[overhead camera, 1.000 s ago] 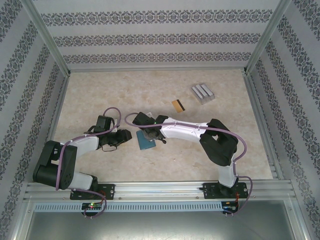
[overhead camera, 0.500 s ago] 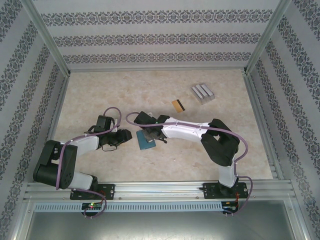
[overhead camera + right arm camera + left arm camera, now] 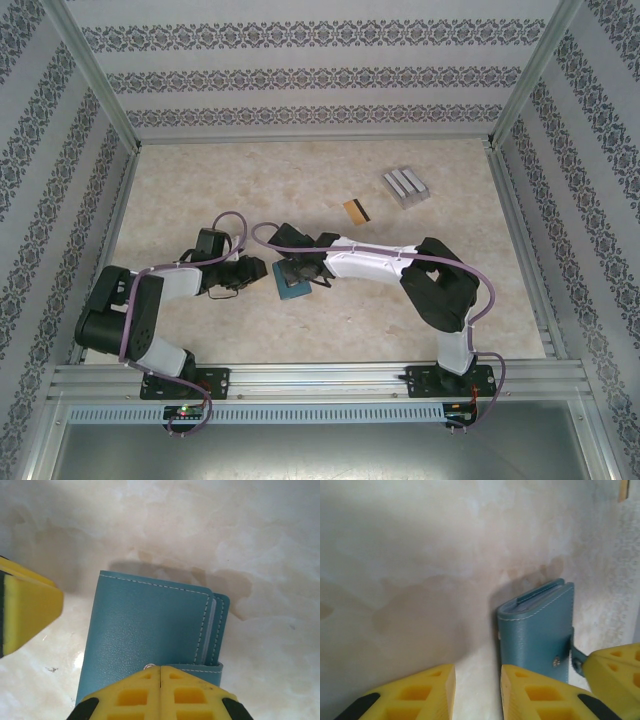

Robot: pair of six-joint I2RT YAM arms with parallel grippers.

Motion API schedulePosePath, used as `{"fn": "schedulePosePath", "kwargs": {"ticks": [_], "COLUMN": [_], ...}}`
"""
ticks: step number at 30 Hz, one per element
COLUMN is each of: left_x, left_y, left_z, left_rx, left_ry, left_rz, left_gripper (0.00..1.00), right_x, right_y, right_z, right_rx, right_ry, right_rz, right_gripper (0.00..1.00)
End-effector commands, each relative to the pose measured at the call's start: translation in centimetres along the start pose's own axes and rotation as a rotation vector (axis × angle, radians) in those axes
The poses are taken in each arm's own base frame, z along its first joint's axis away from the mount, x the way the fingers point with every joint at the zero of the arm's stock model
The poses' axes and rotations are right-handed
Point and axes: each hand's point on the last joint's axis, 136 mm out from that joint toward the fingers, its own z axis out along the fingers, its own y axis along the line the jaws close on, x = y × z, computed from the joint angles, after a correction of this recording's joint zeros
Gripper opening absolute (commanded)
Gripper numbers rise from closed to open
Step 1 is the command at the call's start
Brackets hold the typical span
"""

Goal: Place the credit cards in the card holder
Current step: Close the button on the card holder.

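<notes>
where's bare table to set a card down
Bare: the far left of the table, from the left wall to the orange-gold card; also the near strip between the card holder and the arm bases. Crowded: around the holder, where the left gripper and right gripper meet, and by the grey rack far right.

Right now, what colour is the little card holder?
The card holder is teal-blue with pale stitching; the right wrist view shows it best.
</notes>
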Motion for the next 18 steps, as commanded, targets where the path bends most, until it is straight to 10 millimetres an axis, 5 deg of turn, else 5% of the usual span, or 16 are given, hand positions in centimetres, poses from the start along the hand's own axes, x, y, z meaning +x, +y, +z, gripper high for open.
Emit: {"fn": "schedulePosePath", "kwargs": {"ticks": [1, 18], "left_x": [2.6, 3.1], "left_y": [-0.4, -0.1], "left_z": [1.6, 2.4], "left_rx": [0.053, 0.048], "left_ry": [0.098, 0.136], "left_rz": [-0.002, -0.014], "left_gripper": [0.31, 0.3], "right_x": [-0.1, 1.5], "right_y": [0.1, -0.2], "right_z": [1.0, 2.6], "right_rx": [-0.034, -0.048], "right_ry": [0.002, 0.062], "right_rz": [0.044, 0.04], "right_gripper": [0.0, 0.0]}}
